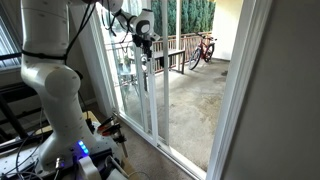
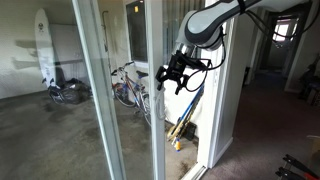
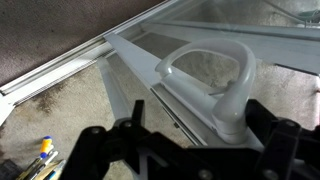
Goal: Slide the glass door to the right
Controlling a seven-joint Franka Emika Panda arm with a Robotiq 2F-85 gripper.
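The glass door (image 1: 122, 80) is a tall clear panel in a slim white frame, and it shows in both exterior views (image 2: 120, 110). My gripper (image 1: 143, 40) is raised against its vertical white edge (image 2: 157, 110), at about upper-middle height (image 2: 170, 72). In the wrist view a white D-shaped handle (image 3: 205, 75) is fixed to the frame. My gripper (image 3: 198, 118) is open and straddles the handle's upper end. The right finger (image 3: 263, 120) is next to that end, and the left finger (image 3: 135, 112) stands well apart from it.
The broad white wall jamb (image 1: 250, 90) borders the open gap onto the concrete deck. Outside are a red bicycle (image 1: 203, 48) and a wooden railing (image 1: 170, 48). Behind the glass are another bicycle (image 2: 125, 85) and a surfboard (image 2: 41, 45). Long-handled tools (image 2: 182, 128) lean by the track.
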